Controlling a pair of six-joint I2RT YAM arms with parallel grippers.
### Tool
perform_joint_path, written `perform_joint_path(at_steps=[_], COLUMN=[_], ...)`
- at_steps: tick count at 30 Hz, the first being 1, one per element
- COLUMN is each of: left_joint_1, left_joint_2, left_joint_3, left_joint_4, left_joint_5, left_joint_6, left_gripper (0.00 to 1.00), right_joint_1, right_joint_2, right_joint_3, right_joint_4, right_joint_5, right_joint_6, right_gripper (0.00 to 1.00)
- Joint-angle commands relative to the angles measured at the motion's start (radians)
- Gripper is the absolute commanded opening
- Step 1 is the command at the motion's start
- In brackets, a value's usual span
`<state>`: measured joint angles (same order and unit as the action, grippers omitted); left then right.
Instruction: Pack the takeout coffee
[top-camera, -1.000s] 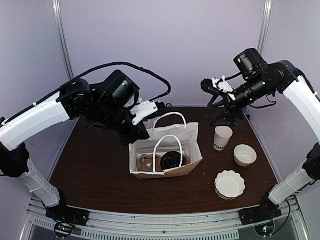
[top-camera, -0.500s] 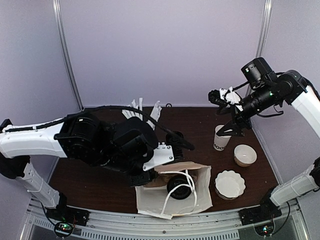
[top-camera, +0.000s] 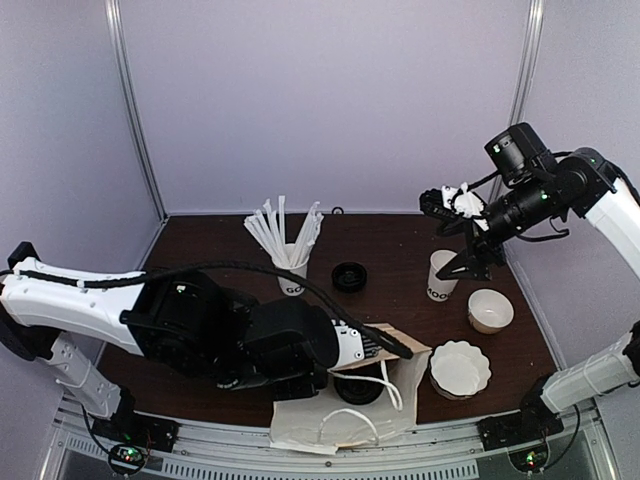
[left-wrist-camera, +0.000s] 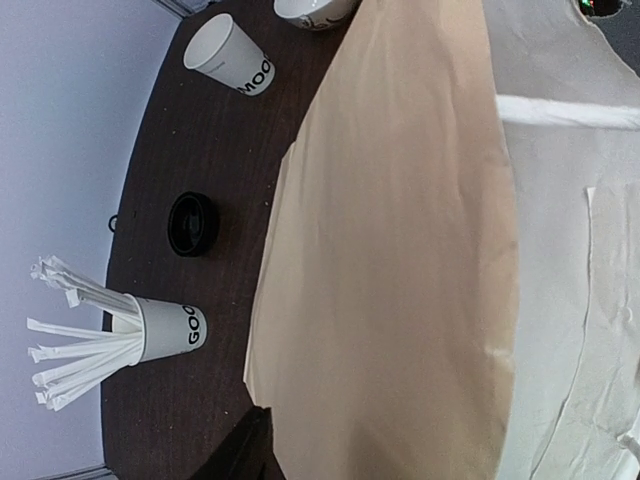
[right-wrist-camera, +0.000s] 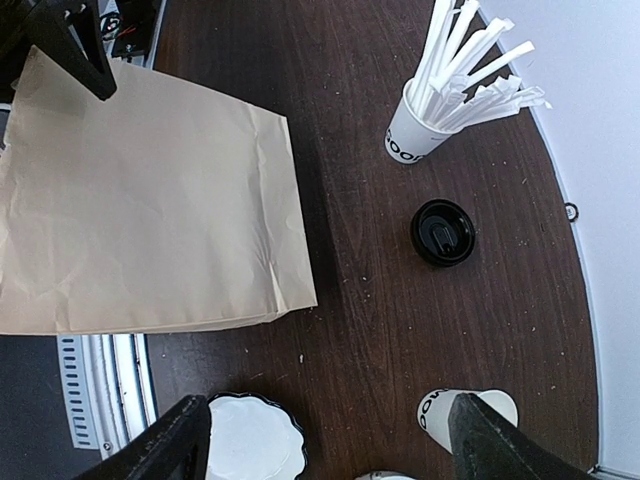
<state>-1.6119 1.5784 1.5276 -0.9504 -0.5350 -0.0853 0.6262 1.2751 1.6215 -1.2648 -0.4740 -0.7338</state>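
Note:
The paper bag (top-camera: 325, 425) lies on its side near the table's front edge, its tan face (left-wrist-camera: 400, 250) filling the left wrist view. A round black lid, the takeout coffee (top-camera: 358, 387), shows inside the bag's mouth between the white handles; its cup is hidden. My left gripper (top-camera: 385, 342) lies low over the bag's upper edge. Only one dark finger (left-wrist-camera: 235, 450) shows beside the bag, so its state is unclear. My right gripper (top-camera: 450, 235) hangs open and empty above the back right of the table, its fingertips (right-wrist-camera: 185, 440) spread wide.
A loose black lid (top-camera: 348, 276) lies behind the bag. A cup of white straws (top-camera: 290, 275) stands back left of it. On the right stand a lidless white cup (top-camera: 444, 275), a white bowl (top-camera: 490, 310) and fluted white plates (top-camera: 460, 368).
The bag went from upright mid-table to lying on its side at the front edge. My left arm swung down and forward with it. My right gripper drifted right and opened a little wider.

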Motion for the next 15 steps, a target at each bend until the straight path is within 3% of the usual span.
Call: perform_joint_path(at_steps=[1,4,10,12,15], left_joint_1=[0.004,0.033,0.182,0.209,0.225], left_joint_2=[-0.014,-0.035,-0.074,-0.083,-0.080], left_joint_3=[-0.002,-0.011,-0.067,-0.087,-0.089], left_joint_4=[0.070,0.102,0.176,0.214,0.241], left_joint_5=[-0.065,-0.032,0.189,0.244,0.295], left_joint_6=[-0.002,0.008,-0.017,-0.032,-0.049], left_gripper=[0.41,0.34,0.29,0.27,0.24], right_joint_1=[-0.004,-0.003,0.058,0.117,0.237], right_joint_2=[-0.031,-0.035,0.035,0.056,0.095], right_joint_3=[0.003,0.069,0.222,0.228,0.212], right_joint_4=[-0.002,-0.043,-0.178,-0.206,-0.241], right_joint_5=[0.004,-0.055,-0.236,-0.229,-0.099], right_joint_6=[-0.009,-0.024,-0.084,-0.117,-0.209], right_gripper=[0.85,0.81,0.66,0.64,0.61])
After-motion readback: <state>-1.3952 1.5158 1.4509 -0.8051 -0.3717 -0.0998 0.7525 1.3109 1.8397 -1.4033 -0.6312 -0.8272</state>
